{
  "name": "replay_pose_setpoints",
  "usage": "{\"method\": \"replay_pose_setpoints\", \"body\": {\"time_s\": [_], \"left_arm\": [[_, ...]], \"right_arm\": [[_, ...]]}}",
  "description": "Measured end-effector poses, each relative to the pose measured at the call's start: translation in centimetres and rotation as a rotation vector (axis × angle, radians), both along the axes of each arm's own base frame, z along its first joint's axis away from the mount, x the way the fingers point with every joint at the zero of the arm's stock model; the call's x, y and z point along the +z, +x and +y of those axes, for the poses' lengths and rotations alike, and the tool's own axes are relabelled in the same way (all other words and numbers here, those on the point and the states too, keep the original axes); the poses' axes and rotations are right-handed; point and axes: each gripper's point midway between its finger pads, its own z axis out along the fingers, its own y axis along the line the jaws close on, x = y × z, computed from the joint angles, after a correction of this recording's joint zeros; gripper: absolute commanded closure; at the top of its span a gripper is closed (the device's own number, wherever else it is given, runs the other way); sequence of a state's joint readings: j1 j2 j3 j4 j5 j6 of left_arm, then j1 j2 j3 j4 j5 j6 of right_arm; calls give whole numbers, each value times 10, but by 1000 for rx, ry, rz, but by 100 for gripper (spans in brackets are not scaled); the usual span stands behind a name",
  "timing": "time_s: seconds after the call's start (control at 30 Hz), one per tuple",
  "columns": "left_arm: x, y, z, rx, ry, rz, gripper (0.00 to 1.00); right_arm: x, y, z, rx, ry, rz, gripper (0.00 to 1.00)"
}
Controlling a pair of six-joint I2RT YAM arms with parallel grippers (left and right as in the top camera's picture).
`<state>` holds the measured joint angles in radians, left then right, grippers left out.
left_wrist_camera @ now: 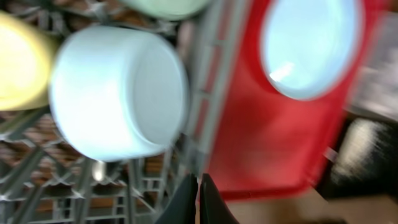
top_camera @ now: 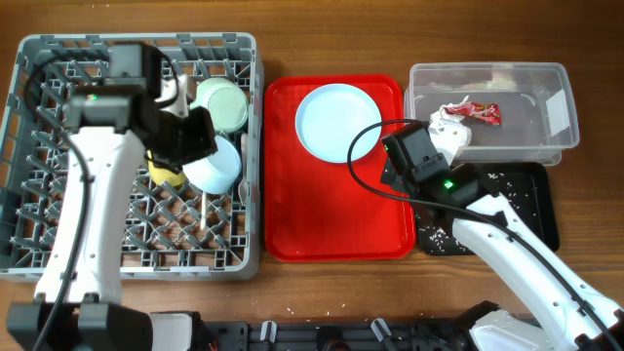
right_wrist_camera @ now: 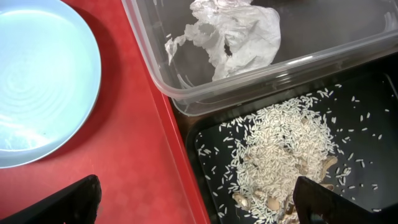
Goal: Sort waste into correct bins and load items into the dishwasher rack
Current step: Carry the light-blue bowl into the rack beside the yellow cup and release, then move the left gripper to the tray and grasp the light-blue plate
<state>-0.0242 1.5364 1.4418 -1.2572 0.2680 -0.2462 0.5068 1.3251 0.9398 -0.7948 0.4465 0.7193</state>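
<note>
Here, pale blue bowl lies tilted.

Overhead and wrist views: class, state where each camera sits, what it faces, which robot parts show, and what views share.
Overhead: above the table, facing down on dishwasher rack and red tray; left arm and right arm show.
Left wrist: on the left arm, facing down past the shut left pincer at pale blue bowl.
Right wrist: on the right arm, facing down at rice crumbs; open right pincer shows.
Shared: light blue plate, in all three.
</note>
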Motion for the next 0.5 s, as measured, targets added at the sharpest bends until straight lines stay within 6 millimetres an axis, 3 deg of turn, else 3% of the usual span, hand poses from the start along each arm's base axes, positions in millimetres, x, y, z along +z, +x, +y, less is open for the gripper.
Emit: {"method": "replay_pose_setpoints", "body": {"time_s": [0.13,0.27,0.5], "left_arm": [[-28,1,16,74,83,39,96],[-38,1,21,83,108,43,96],[-29,17,-4,54,-31,-26,96]], "right_arm": [[0,0,0,0,0,0,0],[0,0,0,0,0,0,0],[0,0,0,0,0,0,0]]}}
